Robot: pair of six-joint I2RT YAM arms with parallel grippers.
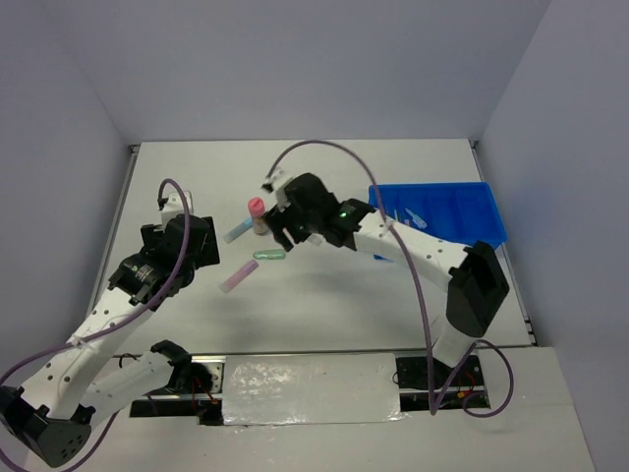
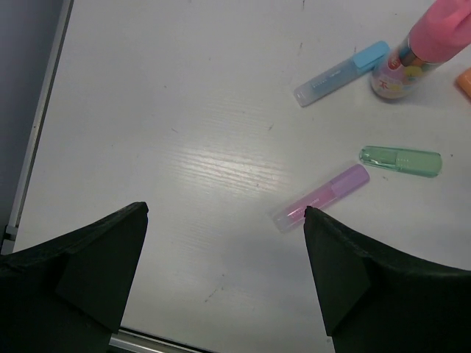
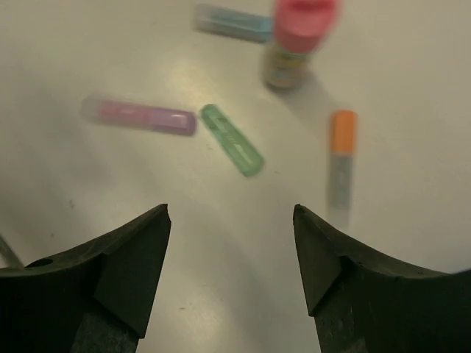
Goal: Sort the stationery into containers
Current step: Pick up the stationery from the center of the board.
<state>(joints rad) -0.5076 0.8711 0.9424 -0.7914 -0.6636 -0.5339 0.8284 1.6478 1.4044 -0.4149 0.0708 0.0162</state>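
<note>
Loose stationery lies mid-table: a pink-capped bottle (image 1: 257,211) (image 2: 419,51) (image 3: 294,44) standing upright, a blue stick (image 1: 237,231) (image 2: 342,72) (image 3: 232,22), a green stick (image 1: 268,256) (image 2: 401,161) (image 3: 232,139), a pink-lilac stick (image 1: 236,276) (image 2: 321,196) (image 3: 140,116) and an orange stick (image 3: 341,154) (image 2: 465,81). The blue tray (image 1: 486,202) sits at the far right with small pale items in it. My right gripper (image 1: 280,236) (image 3: 232,213) hovers open just short of the green and orange sticks, holding nothing. My left gripper (image 1: 208,254) (image 2: 226,209) is wide open and empty, left of the pink-lilac stick.
Grey walls close off the table's back and sides, and a raised rim (image 1: 126,187) runs along the left edge. A purple cable (image 1: 324,147) arcs over the right arm. A shiny plate (image 1: 310,388) lies between the arm bases.
</note>
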